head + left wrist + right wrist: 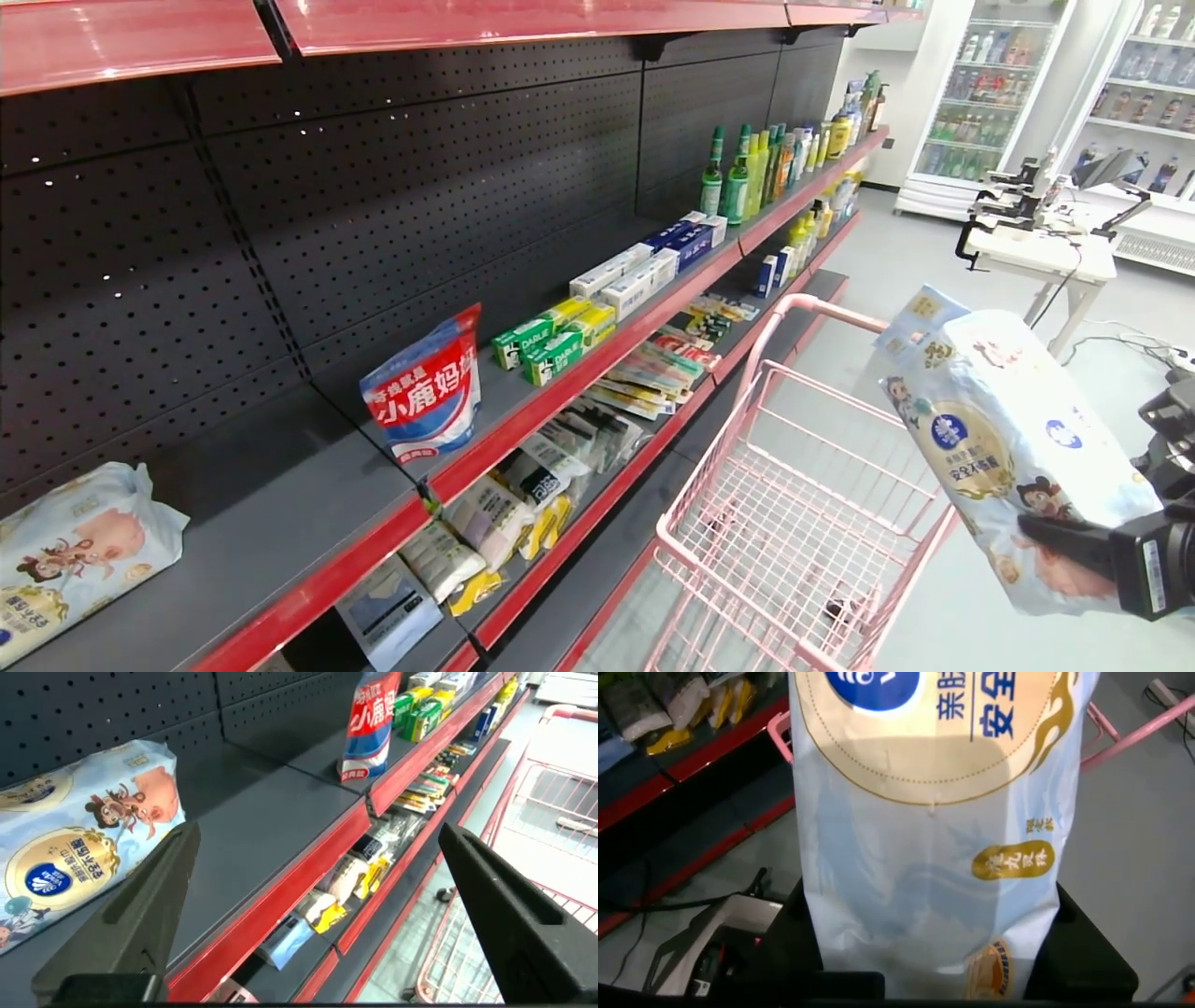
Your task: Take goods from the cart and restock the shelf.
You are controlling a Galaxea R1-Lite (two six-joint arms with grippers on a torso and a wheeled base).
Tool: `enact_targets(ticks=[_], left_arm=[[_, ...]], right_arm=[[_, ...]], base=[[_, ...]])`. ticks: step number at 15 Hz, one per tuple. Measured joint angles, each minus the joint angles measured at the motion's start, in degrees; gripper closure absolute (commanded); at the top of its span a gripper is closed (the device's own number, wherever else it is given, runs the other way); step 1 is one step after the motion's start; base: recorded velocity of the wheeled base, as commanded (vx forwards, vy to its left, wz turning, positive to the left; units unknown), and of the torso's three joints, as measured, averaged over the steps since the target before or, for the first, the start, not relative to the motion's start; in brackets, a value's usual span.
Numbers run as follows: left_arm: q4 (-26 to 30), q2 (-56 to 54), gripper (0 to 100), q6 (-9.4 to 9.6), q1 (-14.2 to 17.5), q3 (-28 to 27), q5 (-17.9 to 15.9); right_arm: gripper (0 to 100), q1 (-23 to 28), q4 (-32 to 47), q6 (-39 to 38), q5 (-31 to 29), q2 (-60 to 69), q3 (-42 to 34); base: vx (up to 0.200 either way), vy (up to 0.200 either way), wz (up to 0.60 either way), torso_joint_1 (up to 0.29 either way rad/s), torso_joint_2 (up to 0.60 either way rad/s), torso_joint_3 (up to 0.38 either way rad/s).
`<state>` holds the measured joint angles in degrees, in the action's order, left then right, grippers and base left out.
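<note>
right pincer [1088, 560] pinches white pack [1008, 439] by cart [714, 446] | left pincer [318, 835] spread over shelf [252, 812], near shelved pack [75, 849]

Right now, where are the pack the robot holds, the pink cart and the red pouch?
Held pack [1008, 439]: head view, middle of its printed front.
Pink cart [831, 313]: head view, on its handle bar.
Red pouch [425, 387]: head view, middle of its front.

A pale grey floor [980, 644] is seen; glass-doored coolers [980, 103] are set at the far end, a white table [1046, 254] placed before them.
</note>
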<state>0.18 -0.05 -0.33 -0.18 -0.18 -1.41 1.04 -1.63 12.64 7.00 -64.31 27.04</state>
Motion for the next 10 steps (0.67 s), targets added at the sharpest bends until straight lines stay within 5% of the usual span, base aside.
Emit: enact_targets(ticks=[10], left_arm=[[0.0,0.0,0,0.01,0.0,0.0,0.0]], right_arm=[[100,-0.5,0.2,2.9,0.0,2.9,-2.5]], base=[[0.0,0.0,0.6,0.002,0.0,0.002]])
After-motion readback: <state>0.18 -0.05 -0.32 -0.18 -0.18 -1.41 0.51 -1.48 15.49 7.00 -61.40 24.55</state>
